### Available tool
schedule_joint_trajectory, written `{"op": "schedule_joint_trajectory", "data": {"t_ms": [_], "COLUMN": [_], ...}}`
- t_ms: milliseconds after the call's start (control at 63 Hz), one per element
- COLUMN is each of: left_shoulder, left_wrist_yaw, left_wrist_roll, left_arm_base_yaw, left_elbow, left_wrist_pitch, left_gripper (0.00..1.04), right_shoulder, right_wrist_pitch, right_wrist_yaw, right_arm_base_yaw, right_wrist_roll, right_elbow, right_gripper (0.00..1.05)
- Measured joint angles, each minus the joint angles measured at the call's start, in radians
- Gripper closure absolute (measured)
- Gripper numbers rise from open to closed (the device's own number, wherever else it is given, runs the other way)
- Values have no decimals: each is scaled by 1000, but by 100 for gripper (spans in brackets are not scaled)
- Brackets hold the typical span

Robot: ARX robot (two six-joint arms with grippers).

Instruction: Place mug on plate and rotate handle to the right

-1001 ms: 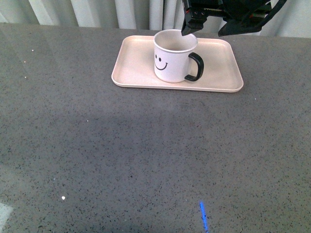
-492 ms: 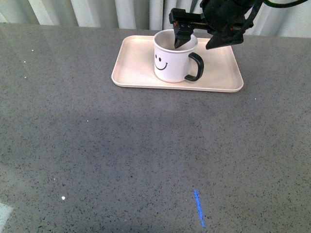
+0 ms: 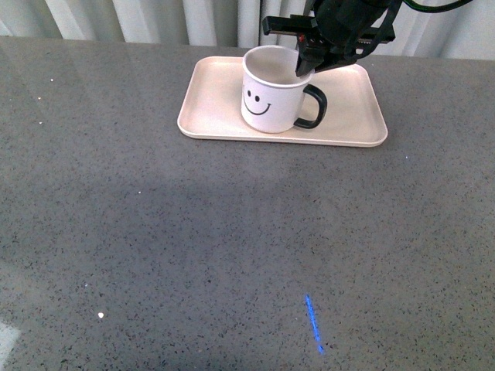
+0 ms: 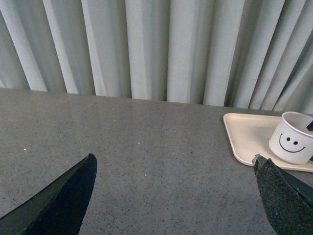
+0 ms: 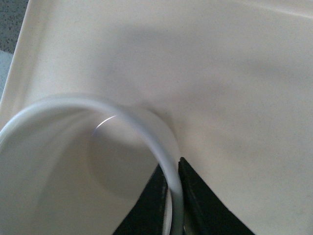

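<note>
The white mug (image 3: 269, 94) with a black smiley face stands on the pale pink plate (image 3: 215, 108) at the back of the table. Its black handle (image 3: 312, 107) points right. My right gripper (image 3: 305, 62) reaches down from above and is shut on the mug's rim, one finger inside, one outside. In the right wrist view the two black fingers (image 5: 195, 200) pinch the white rim (image 5: 168, 161) over the plate (image 5: 234, 88). My left gripper (image 4: 173, 171) is open and empty over bare table, and the mug (image 4: 292, 143) and plate (image 4: 249, 132) lie far off to one side.
The grey speckled table (image 3: 193, 232) spreads out in front of the plate. Pale curtains (image 3: 155, 19) hang behind the table's far edge. A blue light streak (image 3: 312, 323) lies on the near tabletop.
My right gripper came down from above the mug, put a finger inside it and shut on the rim. The mug shifted slightly left on the plate.
</note>
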Motion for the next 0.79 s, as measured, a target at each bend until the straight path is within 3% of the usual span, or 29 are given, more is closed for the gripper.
{"op": "schedule_joint_trajectory", "data": {"t_ms": [207, 397, 635, 794], "left_shoulder": [0, 0, 0, 0], "left_wrist_yaw": [0, 0, 0, 0], "left_wrist_roll": [0, 0, 0, 0], "left_arm_base_yaw": [0, 0, 0, 0], "left_elbow": [0, 0, 0, 0], "left_wrist_pitch": [0, 0, 0, 0], "left_gripper": [9, 9, 9, 9], "right_shoulder": [6, 19, 72, 82], "right_wrist_pitch": [-63, -128, -215, -232], "right_wrist_yaw": [-3, -66, -175, -212], "right_arm_base_yaw": [-12, -42, -100, -92], "right_wrist_roll": [-44, -143, -412, -553], "right_elbow": [76, 173, 257, 271], "right_gripper": [103, 103, 103, 103]}}
